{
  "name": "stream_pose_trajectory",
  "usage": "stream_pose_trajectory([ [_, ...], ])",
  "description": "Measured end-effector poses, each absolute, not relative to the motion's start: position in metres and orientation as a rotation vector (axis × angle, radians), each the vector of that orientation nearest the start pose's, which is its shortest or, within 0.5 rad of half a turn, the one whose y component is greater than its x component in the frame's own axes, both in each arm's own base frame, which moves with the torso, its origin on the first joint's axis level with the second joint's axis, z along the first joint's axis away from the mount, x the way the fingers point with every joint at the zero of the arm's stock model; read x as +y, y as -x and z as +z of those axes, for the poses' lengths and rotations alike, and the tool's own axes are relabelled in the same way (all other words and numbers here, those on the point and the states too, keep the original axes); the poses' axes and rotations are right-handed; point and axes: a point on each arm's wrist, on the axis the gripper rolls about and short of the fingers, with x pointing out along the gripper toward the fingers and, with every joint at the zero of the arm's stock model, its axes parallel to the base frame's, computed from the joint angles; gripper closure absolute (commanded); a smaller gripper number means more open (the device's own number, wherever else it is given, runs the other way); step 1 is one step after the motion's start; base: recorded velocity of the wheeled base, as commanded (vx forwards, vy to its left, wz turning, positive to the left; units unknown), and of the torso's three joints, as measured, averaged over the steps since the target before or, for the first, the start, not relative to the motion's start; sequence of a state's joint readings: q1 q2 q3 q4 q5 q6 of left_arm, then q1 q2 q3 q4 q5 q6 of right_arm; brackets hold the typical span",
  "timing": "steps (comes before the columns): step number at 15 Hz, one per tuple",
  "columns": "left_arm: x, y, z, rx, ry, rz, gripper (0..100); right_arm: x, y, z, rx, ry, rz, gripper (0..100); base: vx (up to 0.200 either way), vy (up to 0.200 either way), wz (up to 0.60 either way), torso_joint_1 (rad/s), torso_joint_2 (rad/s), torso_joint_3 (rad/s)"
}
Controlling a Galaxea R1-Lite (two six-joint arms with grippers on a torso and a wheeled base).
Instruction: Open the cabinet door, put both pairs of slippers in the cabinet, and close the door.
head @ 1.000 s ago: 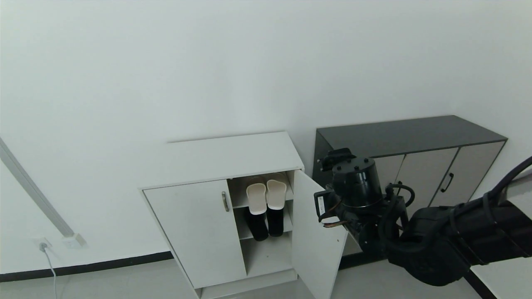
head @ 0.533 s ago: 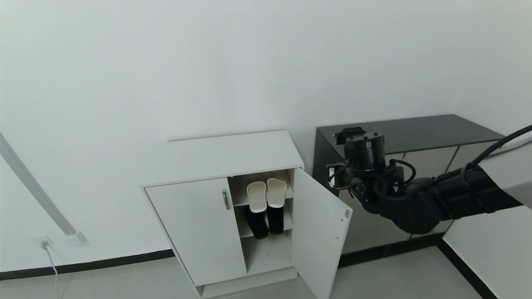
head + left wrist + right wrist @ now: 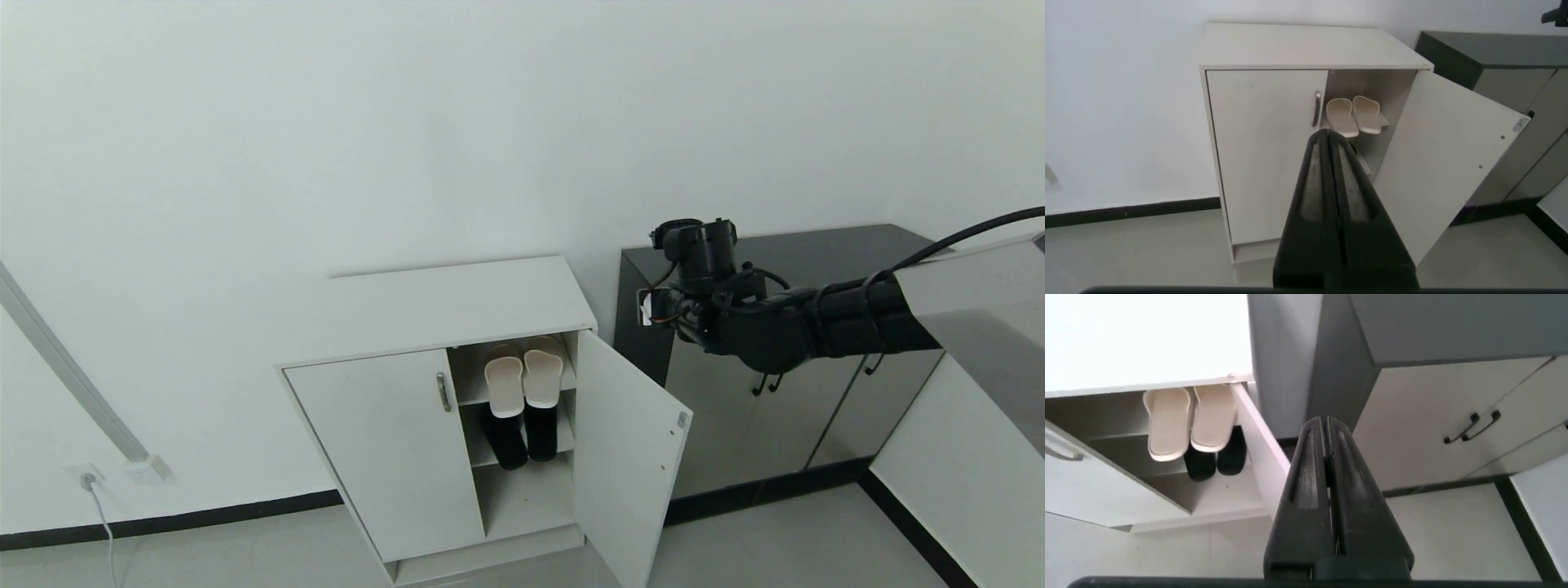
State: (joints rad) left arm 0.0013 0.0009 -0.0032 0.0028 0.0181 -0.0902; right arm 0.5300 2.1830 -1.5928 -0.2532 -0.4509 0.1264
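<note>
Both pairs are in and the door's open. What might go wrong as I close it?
1. The beige slippers and black slippers seem to stick out past their shelf fronts; the open door may catch them and not shut fully.
2. The right end effector is high over the dark cabinet; coming down to push, the arm might clip that cabinet or the door's edge.
</note>
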Motion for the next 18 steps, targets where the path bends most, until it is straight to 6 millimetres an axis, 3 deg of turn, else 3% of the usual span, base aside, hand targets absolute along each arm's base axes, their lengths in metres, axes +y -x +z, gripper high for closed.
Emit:
stream_pose_trajectory([
  [3,0.0,0.023,0.076,0.0,0.091,0.019,100,0.219,-0.411,0.167,0.318,0.025,0.06,100,0.0,0.0,0.0,0.0,0.0,0.0],
  [13,0.0,0.023,0.076,0.0,0.093,0.022,100,0.224,-0.433,0.102,0.409,0.001,0.053,100,0.0,0.0,0.0,0.0,0.0,0.0],
  [18,0.0,0.023,0.076,0.0,0.092,0.021,100,0.212,-0.445,0.081,0.44,-0.002,0.036,100,0.0,0.0,0.0,0.0,0.0,0.0],
])
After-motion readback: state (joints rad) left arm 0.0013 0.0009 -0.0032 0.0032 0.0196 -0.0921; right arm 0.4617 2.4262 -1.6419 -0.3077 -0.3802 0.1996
